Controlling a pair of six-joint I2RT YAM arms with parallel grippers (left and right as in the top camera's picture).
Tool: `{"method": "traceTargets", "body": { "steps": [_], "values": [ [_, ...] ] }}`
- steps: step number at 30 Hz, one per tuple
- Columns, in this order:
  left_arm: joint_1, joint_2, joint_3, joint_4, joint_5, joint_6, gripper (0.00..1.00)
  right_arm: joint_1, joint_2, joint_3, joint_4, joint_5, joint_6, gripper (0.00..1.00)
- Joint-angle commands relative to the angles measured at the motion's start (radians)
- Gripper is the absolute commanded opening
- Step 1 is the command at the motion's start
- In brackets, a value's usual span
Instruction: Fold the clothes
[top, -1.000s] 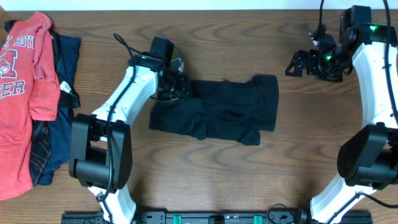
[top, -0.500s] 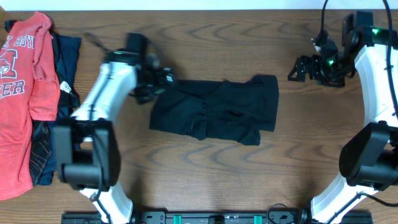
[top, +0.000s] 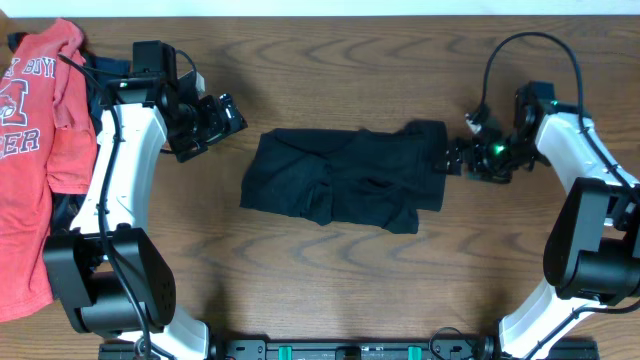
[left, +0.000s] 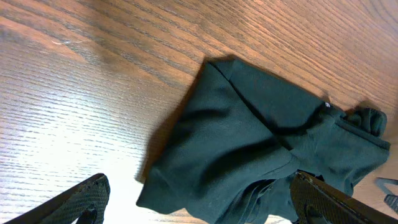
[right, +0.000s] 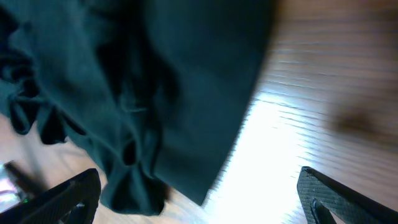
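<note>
A black shirt (top: 345, 190) lies crumpled and partly folded mid-table. My left gripper (top: 225, 113) hovers open up and to the left of it, apart from the cloth. In the left wrist view the black shirt (left: 261, 143) spreads ahead of the wide-open left gripper (left: 199, 208), with nothing held. My right gripper (top: 447, 158) stands open at the shirt's right edge. The blurred right wrist view shows the shirt's edge (right: 155, 81) in front of the open right gripper (right: 205, 205). An orange-red lettered T-shirt (top: 30, 150) and a navy garment (top: 72, 225) lie at the far left.
The left arm (top: 125, 170) reaches over the navy garment beside the orange-red T-shirt. Bare wooden table (top: 330, 290) surrounds the black shirt. The arms' base rail (top: 320, 350) runs along the near edge.
My left gripper opened, let go of the shirt's left end and drew back up and to the left. My right arm swung down and left to the shirt's right edge, still open.
</note>
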Motion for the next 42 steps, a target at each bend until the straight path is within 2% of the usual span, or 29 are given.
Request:
{"method": "traceTargets", "body": {
  "steps": [1,10,17,19,21,22,24,25,27,28,30,33,35,38,40,42],
  "values": [
    [0.009,0.003,0.012,-0.008,0.006,0.032,0.95,0.018,-0.002,-0.07,0.058,-0.146,-0.061,0.99],
    [0.009,0.002,0.012,-0.011,0.006,0.036,0.95,0.077,-0.002,-0.238,0.273,-0.223,-0.042,0.99],
    [0.009,-0.008,0.012,-0.014,0.006,0.036,0.96,0.151,0.006,-0.275,0.384,-0.249,0.005,0.99],
    [0.009,-0.013,0.012,-0.015,0.006,0.036,0.96,0.179,0.019,-0.275,0.427,-0.248,0.046,0.9],
    [0.009,-0.019,0.012,-0.018,0.006,0.036,0.96,0.2,0.031,-0.275,0.465,-0.248,0.081,0.67],
    [0.009,-0.021,0.012,-0.02,0.006,0.036,0.96,0.207,0.039,-0.275,0.484,-0.247,0.097,0.5],
    [0.009,-0.024,0.012,-0.025,0.006,0.036,0.95,0.217,0.051,-0.275,0.521,-0.247,0.127,0.29],
    [0.009,-0.025,0.012,-0.028,0.006,0.036,0.95,0.218,0.059,-0.275,0.539,-0.245,0.145,0.29],
    [0.009,-0.025,0.012,-0.035,0.006,0.036,0.96,0.218,0.066,-0.275,0.568,-0.244,0.168,0.5],
    [0.009,-0.025,0.012,-0.04,0.006,0.036,0.96,0.217,0.069,-0.275,0.585,-0.243,0.183,0.56],
    [0.009,-0.025,0.012,-0.046,0.006,0.037,0.95,0.211,0.069,-0.275,0.61,-0.238,0.214,0.57],
    [0.009,-0.025,0.012,-0.048,0.006,0.04,0.95,0.196,0.069,-0.275,0.653,-0.227,0.252,0.37],
    [0.009,-0.025,0.012,-0.051,0.006,0.04,0.95,0.183,0.069,-0.275,0.67,-0.224,0.26,0.33],
    [0.009,-0.025,0.012,-0.055,0.006,0.04,0.95,0.167,0.069,-0.275,0.675,-0.211,0.261,0.18],
    [0.009,-0.025,0.012,-0.061,0.006,0.04,0.95,0.16,0.069,-0.275,0.683,-0.203,0.269,0.05],
    [0.009,-0.025,0.012,-0.067,0.006,0.04,0.95,0.157,0.069,-0.275,0.699,-0.176,0.303,0.01]
  ]
}}
